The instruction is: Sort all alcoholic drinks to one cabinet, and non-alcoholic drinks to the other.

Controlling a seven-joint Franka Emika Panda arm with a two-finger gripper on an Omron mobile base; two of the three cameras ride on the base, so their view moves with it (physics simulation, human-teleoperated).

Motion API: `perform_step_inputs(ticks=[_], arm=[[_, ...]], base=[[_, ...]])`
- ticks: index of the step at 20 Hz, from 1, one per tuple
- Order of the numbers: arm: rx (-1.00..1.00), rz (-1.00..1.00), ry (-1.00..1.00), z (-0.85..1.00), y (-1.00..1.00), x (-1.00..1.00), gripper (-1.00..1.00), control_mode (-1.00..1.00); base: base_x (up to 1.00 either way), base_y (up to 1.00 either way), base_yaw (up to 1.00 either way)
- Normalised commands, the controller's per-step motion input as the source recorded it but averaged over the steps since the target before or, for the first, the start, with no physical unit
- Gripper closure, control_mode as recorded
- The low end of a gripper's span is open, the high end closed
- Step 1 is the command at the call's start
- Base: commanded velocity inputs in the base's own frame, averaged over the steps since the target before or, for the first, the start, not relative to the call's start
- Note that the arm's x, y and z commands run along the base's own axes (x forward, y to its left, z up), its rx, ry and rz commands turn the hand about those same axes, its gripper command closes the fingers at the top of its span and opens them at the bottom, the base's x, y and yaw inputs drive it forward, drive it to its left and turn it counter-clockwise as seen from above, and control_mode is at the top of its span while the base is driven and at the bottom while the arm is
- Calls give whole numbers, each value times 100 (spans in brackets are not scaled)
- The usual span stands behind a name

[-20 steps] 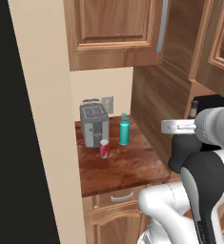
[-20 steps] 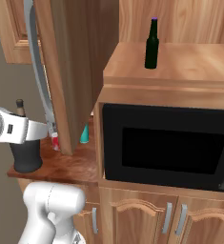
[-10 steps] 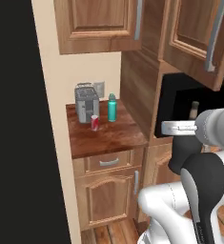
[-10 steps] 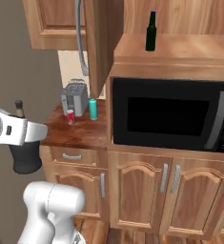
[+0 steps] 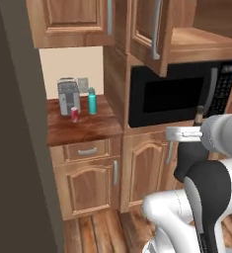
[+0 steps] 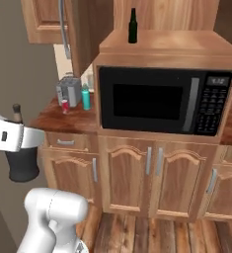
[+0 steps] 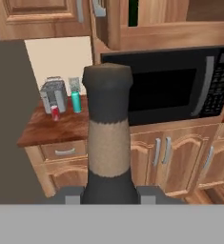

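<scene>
Gripper point(image 7: 108, 194) of the white robot arm is closed around the squat black round-bodied bottle with a thin tan-banded neck point(image 7: 106, 143), which stands upright between the jaws, its long axis vertical. In the right base view this bottle point(image 6: 22, 157) hangs at nine o'clock, well apart from the cabinets. The slim dark-green bottle point(image 6: 133, 25) stands upright on the wooden shelf above the black microwave point(image 6: 162, 101), at twelve o'clock; the held bottle likely belongs up there beside it. An open wooden cabinet door point(image 5: 154, 34) hangs near that shelf and could obstruct the lift. At ten o'clock, on the wooden counter point(image 5: 83, 128), the small red soda can point(image 5: 74, 114) and the teal cylindrical bottle point(image 5: 92, 101) stand near a grey toaster point(image 5: 67, 95).
</scene>
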Motion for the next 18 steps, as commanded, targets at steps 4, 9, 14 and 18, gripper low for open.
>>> perform_step_inputs(ticks=[4, 9, 14, 18], arm=[[0, 0, 0, 0, 0, 0, 100, 100], [0, 0, 0, 0, 0, 0, 100, 100], [0, 0, 0, 0, 0, 0, 100, 100], [0, 0, 0, 0, 0, 0, 100, 100]], base=[[0, -100, 0], [3, -88, 2], [33, -67, 5], [58, -39, 5]])
